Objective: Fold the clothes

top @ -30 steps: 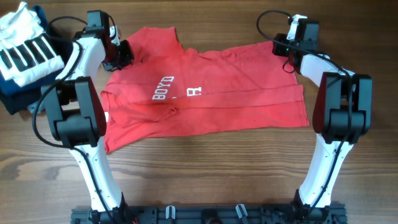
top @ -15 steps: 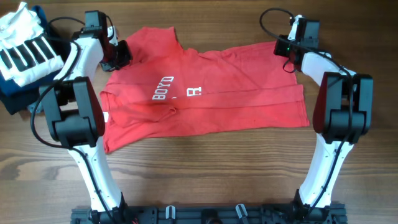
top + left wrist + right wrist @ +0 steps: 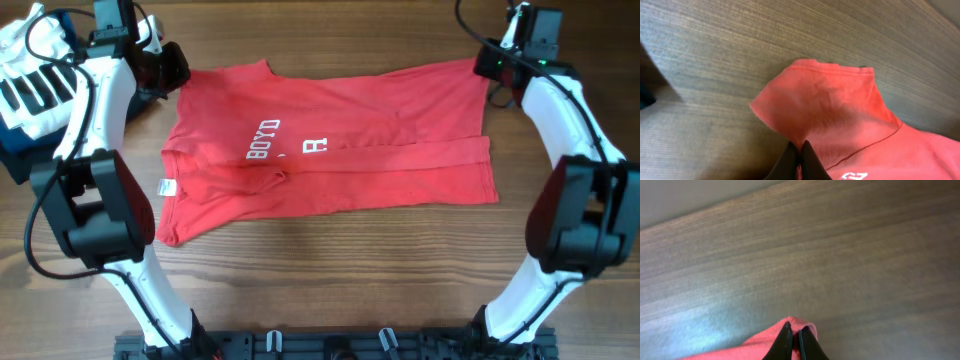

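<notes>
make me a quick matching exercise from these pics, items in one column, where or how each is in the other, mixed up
Items:
1. red T-shirt
2. white striped garment
3. left gripper
4. right gripper

States:
a. shut on the shirt's far right corner
b. bunched up at the far left
c. spread out in the middle, far edge held up
d. shut on the shirt's far left sleeve corner

Pairs: 1-c, 2-b, 3-d, 4-a

Red T-shirt: white print reads "BOYD", w/ "R" just beside it. Sits btw left gripper & right gripper. Small white tag at shirt edge, base-side of left gripper: too small to read.
</notes>
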`<action>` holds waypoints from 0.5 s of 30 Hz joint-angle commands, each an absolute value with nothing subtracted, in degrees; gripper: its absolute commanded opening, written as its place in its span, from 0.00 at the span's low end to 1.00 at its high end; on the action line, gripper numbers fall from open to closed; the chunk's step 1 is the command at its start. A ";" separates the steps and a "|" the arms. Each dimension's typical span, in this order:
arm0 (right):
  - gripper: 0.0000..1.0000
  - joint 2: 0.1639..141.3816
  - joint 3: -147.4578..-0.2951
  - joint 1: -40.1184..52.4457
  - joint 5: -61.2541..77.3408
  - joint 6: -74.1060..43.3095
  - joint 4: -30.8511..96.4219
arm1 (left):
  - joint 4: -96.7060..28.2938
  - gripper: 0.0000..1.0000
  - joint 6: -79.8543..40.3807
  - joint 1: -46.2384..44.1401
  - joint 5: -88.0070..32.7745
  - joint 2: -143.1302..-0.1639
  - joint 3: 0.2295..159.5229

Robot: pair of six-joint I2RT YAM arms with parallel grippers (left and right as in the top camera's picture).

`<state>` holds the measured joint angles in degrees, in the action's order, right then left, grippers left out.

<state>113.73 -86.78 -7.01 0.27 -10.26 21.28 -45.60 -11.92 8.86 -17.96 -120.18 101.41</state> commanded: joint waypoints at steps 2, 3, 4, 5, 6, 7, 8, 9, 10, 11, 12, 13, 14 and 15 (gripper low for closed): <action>0.04 109.19 -87.57 -8.29 -1.72 -9.69 27.75 | -49.45 0.04 -12.43 10.50 -18.83 -117.14 100.90; 0.04 108.49 -87.57 -8.29 -1.72 -8.88 29.87 | -50.92 0.04 -12.40 10.74 -18.83 -117.08 100.90; 0.04 107.72 -87.57 -8.29 -1.80 -8.71 32.64 | -52.47 0.04 -12.40 10.96 -18.83 -117.10 100.90; 0.04 107.31 -87.57 -8.29 -1.78 -8.73 34.02 | -54.02 0.04 -12.40 11.20 -18.79 -117.10 100.90; 0.04 106.85 -87.57 -8.29 -1.72 -8.51 35.99 | -55.57 0.04 -12.38 11.49 -18.57 -117.10 100.90; 0.04 106.50 -87.57 -8.29 -1.69 -8.47 37.93 | -57.17 0.04 -12.16 11.77 -18.33 -117.10 100.90; 0.04 106.15 -87.57 -8.29 -1.69 -8.23 40.38 | -59.05 0.04 -12.08 12.16 -17.72 -117.10 100.90; 0.04 106.00 -87.57 -8.29 -1.72 -7.53 42.33 | -60.40 0.04 -11.99 12.49 -16.95 -117.08 100.90; 0.04 105.93 -87.57 -8.29 -1.93 -7.42 43.66 | -61.43 0.04 -11.97 12.75 -16.10 -117.10 100.90; 0.04 105.93 -87.57 -8.29 -2.59 -7.49 45.52 | -62.85 0.04 -11.97 13.13 -14.70 -117.10 100.90; 0.04 105.93 -87.57 -8.29 -3.25 -7.49 47.13 | -64.25 0.04 -11.97 13.54 -13.26 -117.10 100.90; 0.04 105.93 -87.55 -8.29 -3.81 -7.51 48.56 | -65.63 0.04 -11.97 13.91 -12.14 -117.08 100.90; 0.04 105.93 -87.55 -8.29 -4.12 -7.46 49.80 | -66.98 0.04 -11.75 14.28 -11.44 -117.10 100.90; 0.04 105.93 -87.55 -8.29 -4.36 -7.46 50.52 | -67.96 0.04 -11.03 14.57 -11.49 -117.10 100.90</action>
